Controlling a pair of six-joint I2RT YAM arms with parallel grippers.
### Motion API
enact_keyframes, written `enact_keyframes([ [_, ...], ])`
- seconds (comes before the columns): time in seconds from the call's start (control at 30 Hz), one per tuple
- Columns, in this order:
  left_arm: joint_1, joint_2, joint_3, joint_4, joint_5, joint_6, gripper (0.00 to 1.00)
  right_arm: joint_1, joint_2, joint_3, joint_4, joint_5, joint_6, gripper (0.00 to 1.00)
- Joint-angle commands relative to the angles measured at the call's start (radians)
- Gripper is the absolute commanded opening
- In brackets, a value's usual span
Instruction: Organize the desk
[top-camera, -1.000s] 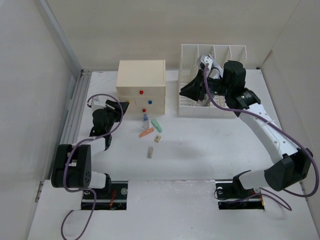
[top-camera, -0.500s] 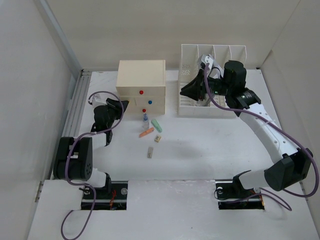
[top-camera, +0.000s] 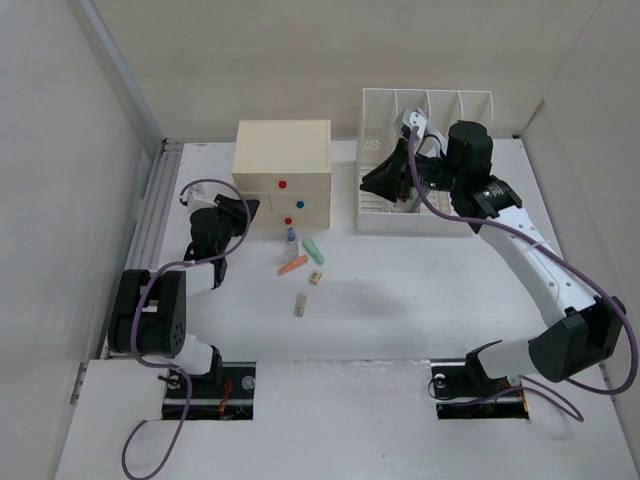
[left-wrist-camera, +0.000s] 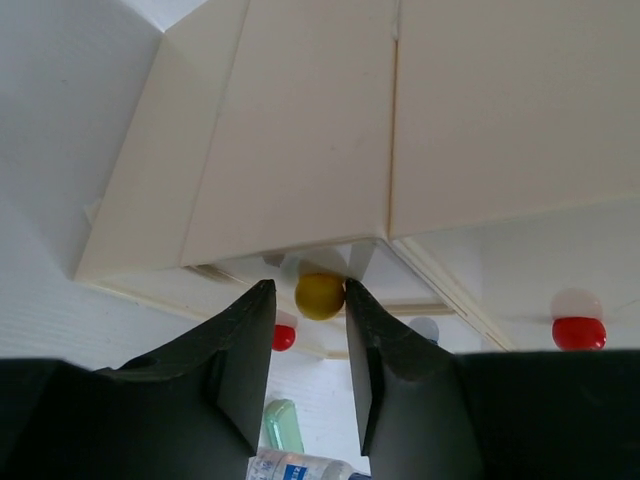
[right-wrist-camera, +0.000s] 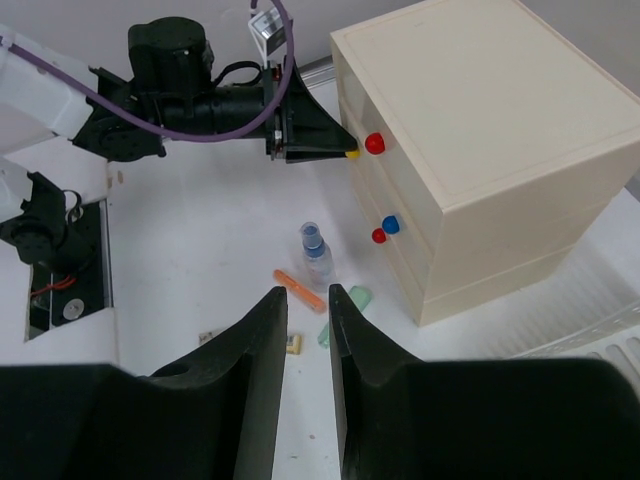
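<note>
On the white desk (top-camera: 420, 300) stands a cream drawer box (top-camera: 283, 150) with coloured knobs. My left gripper (top-camera: 250, 208) is at the box's left front corner, its jaws on either side of a yellow knob (left-wrist-camera: 320, 296). One finger (left-wrist-camera: 360, 330) touches the knob and a small gap remains at the other, so the gripper is open. My right gripper (top-camera: 368, 185) hangs in front of the white file rack (top-camera: 430, 105). It is open by a narrow gap with nothing in it. In front of the drawer box lie a small blue-capped bottle (right-wrist-camera: 316, 250) and an orange pen (right-wrist-camera: 300, 290).
A green piece (top-camera: 314, 247), a small tan block (top-camera: 315, 277) and a grey piece (top-camera: 300, 304) lie in front of the box. Red knobs (top-camera: 283, 185) and a blue knob (top-camera: 300, 203) stick out of the drawers. A rail (top-camera: 150, 220) runs along the left edge.
My left gripper has moved up to the box and its jaws have narrowed around the yellow knob. The right arm has stayed where it was.
</note>
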Motion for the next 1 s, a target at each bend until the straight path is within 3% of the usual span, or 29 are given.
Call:
enact_keyframes([
  [0.0,-0.025,0.014,0.043,0.052,-0.008,0.024,0.29,-0.007,0.000,0.007,0.049,-0.032,-0.003,0.29],
  [0.27,-0.054,0.025,0.052,0.061,-0.018,0.024,0.20,-0.007,0.000,-0.003,0.049,-0.032,-0.003,0.29],
  [0.47,-0.054,0.016,0.052,0.043,-0.045,0.034,0.20,-0.007,0.000,-0.003,0.049,-0.041,-0.003,0.29],
  [0.57,-0.054,0.005,0.052,0.032,-0.045,0.043,0.13,-0.007,0.000,-0.003,0.049,-0.041,-0.003,0.29],
  [0.97,-0.054,-0.058,0.009,0.013,-0.073,0.052,0.08,-0.007,0.000,-0.003,0.049,-0.050,-0.003,0.29],
])
